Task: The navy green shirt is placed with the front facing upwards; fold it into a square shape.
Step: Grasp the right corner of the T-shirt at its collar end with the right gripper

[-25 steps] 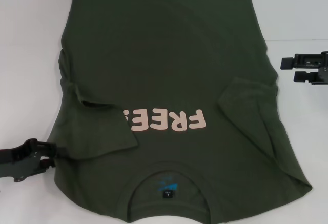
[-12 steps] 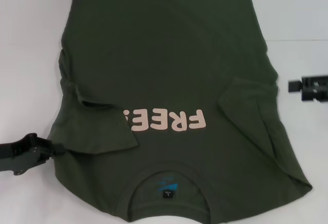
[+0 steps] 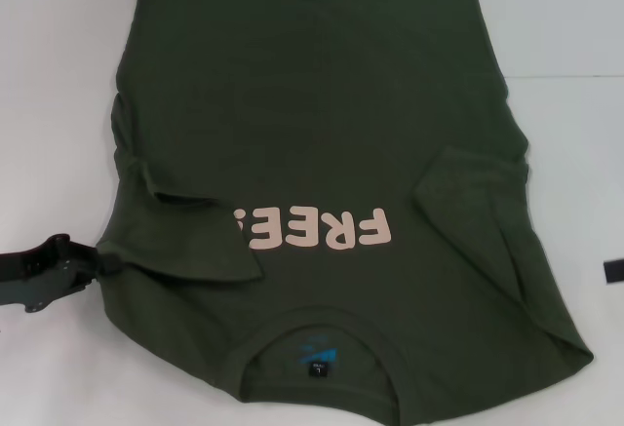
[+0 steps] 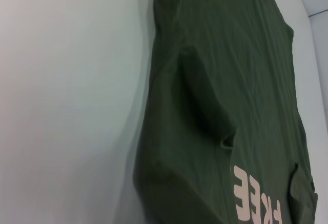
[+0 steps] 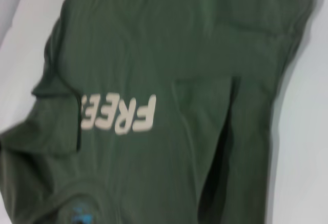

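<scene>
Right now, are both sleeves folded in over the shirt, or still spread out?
Both folded in. The left sleeve covers the end of the "FREE" lettering; the right sleeve lies over the navy green shirt, whose body is still spread flat.

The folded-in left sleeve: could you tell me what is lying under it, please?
The left sleeve lies over the shirt's chest and covers the end of the pink lettering; only "FREE" and part of another mark show. The rest is hidden.

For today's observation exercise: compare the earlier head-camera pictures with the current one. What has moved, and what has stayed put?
The right gripper has drawn back toward the robot and out to its right, so only a dark sliver shows at the picture's edge. The left gripper has closed on the folded left sleeve. The navy green shirt lies unchanged, both sleeves folded in.
</scene>
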Robot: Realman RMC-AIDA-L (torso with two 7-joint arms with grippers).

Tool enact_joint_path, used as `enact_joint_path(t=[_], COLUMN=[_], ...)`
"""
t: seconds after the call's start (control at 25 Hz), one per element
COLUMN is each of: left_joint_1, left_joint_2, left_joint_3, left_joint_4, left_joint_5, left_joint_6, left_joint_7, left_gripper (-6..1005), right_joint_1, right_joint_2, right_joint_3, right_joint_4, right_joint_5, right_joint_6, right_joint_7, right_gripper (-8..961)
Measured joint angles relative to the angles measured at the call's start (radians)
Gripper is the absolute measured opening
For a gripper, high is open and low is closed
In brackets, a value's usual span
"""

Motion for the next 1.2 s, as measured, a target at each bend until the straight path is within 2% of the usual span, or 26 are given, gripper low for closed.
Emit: enact_joint_path(t=[0.52,0.76,1.2], left_joint_1=[-0.005,0.000,0.001], left_joint_2=[0.000,0.000,0.000], left_joint_3=[0.000,0.000,0.000], left_joint_4=[-0.002,-0.002,-0.002], left_joint_5=[0.000,0.000,0.000], left_joint_6=[-0.006,-0.006,-0.006], left_joint_7=[0.001,0.001,0.001], left_gripper=[44,44,44], right_joint_1=[0.019,0.032,0.034], right_joint_2=[0.074,0.093,0.102], right_joint_3=[-0.029,-0.047,-0.064], right_joint_4=[0.002,0.002,0.011], right_joint_5=[-0.113,-0.150,-0.160], right_joint_6=[0.009,0.012,0.024], right_joint_7=[-0.030,-0.030,-0.017], right_gripper=[763,752,733])
